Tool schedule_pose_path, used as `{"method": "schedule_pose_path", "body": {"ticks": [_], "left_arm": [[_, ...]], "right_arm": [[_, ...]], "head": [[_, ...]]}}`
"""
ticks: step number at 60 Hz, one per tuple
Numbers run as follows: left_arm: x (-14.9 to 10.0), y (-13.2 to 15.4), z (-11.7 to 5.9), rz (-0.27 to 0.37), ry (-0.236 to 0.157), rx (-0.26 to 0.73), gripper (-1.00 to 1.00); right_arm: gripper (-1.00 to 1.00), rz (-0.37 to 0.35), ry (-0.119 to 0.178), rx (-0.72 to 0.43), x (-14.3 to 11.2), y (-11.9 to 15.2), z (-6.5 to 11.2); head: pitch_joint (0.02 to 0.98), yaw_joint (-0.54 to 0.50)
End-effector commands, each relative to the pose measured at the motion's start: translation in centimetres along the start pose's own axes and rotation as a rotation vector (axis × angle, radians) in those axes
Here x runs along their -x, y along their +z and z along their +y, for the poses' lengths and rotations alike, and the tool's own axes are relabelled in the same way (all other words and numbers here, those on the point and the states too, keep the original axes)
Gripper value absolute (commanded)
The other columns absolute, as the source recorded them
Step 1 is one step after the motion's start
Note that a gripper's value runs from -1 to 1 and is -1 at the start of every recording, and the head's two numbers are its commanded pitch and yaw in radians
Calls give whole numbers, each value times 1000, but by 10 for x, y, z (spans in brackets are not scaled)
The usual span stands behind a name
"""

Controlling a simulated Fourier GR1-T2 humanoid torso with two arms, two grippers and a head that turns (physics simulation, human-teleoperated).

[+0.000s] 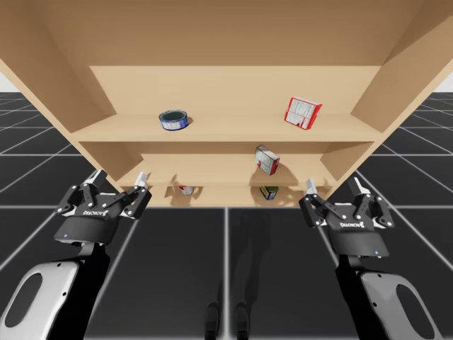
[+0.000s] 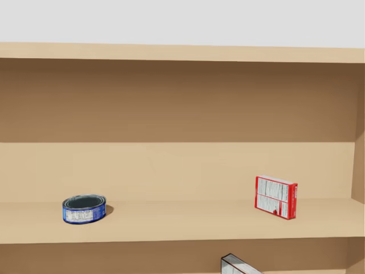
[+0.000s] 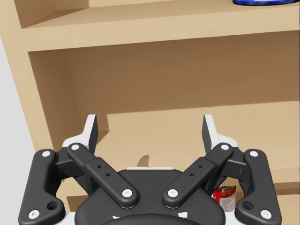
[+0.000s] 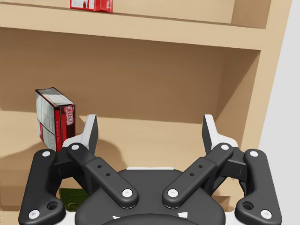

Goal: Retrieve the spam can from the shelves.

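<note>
Spread wide and empty, left gripper [image 1: 118, 178] and right gripper [image 1: 333, 185] hang before the shelves [image 1: 226, 133], blue tin [image 1: 173, 120] up top.

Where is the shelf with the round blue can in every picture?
High view: the upper shelf runs across the middle, round blue can left, red and white box right.
Head view: the shelf lies low, carrying both.
Left wrist view: above and ahead of my left claw, under the can.
Right wrist view: above and ahead of my right claw, under the box.
Landmark: the can or box resting on it.
</note>
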Motion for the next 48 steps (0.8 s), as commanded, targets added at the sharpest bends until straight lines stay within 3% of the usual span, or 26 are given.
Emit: {"method": "schedule_pose_path", "body": {"ticks": [1, 3, 6, 14, 36, 48], "left_arm": [[-1, 0, 0, -2, 0, 2, -1000], [-1, 0, 0, -2, 0, 2, -1000], [-1, 0, 0, -1, 0, 2, -1000], [-1, 1, 0, 0, -1, 2, -1000], [-1, 1, 2, 5, -10, -1, -1000], [-1, 0, 1, 7, -19, 5, -1000]], "right_arm": [[-1000, -24, -35, -11, -1, 4, 2], [-1000, -32, -28, -5, -2, 3, 1], [-1000, -20, -46, -28, -3, 2, 1], [-1000, -9, -33, -36, -4, 2, 0], [-1000, -20, -20, -25, -5, 2, -2], [-1000, -18, -15, -24, -6, 2, -2]], "head": [[101, -51], [104, -51], [107, -50], [163, -50], [426, -73], [575, -144]]}}
